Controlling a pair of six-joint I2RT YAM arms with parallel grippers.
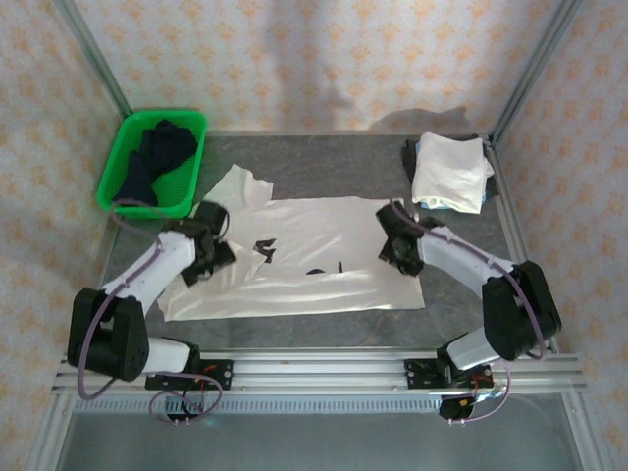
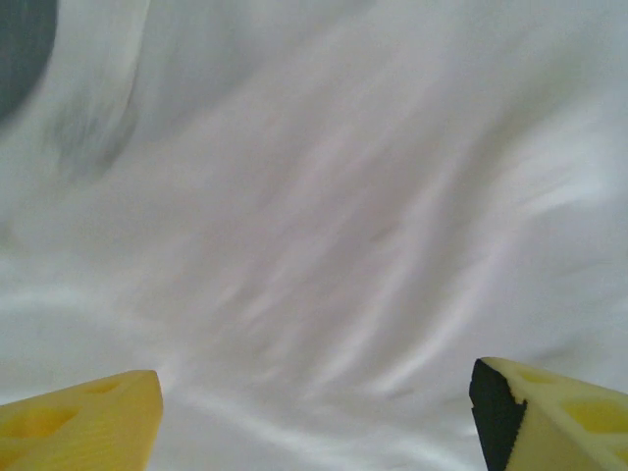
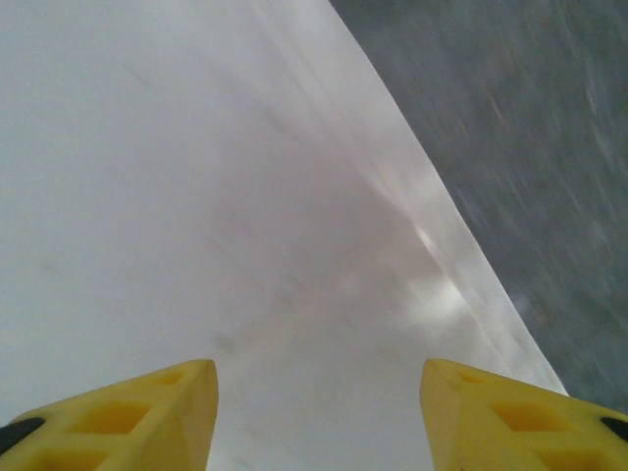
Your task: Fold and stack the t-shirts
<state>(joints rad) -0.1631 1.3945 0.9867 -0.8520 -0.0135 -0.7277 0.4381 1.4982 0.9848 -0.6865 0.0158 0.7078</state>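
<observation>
Basket (image 1: pixel 186 130), green plastic, sits at the table's (image 1: pixel 324 162) far left corner and holds dark clothes (image 1: pixel 157 157) heaped up to its rim. At the far right corner lies a stack (image 1: pixel 449 172) of folded white shirts, resting on something dark that I cannot make out.

Between them a white shirt (image 1: pixel 304 260) is spread flat across the middle of the table, with small dark print marks (image 1: pixel 265 247) on it. One sleeve (image 1: pixel 240 186) sticks out at the far left, close to the basket but not touching it.

The left gripper (image 1: pixel 218 253) hangs over the shirt's left part. In the left wrist view, the left gripper (image 2: pixel 314 417) has its jaws wide apart with nothing between them, only rumpled cloth beneath. The right gripper (image 1: pixel 394 243) is over the shirt's right edge. In the right wrist view, the right gripper (image 3: pixel 319 417) also stands parted and empty, with smooth cloth below and the shirt's straight edge running off to bare grey table on the right.

The shirt's near hem lies just short of the metal rail (image 1: pixel 324 368) that carries the arm bases. A wide bare strip runs along the back wall. Bare table also separates the shirt's right edge from the stack and the side frame. On the left, the shirt's edge lies under the left arm, leaving little bare table there.
</observation>
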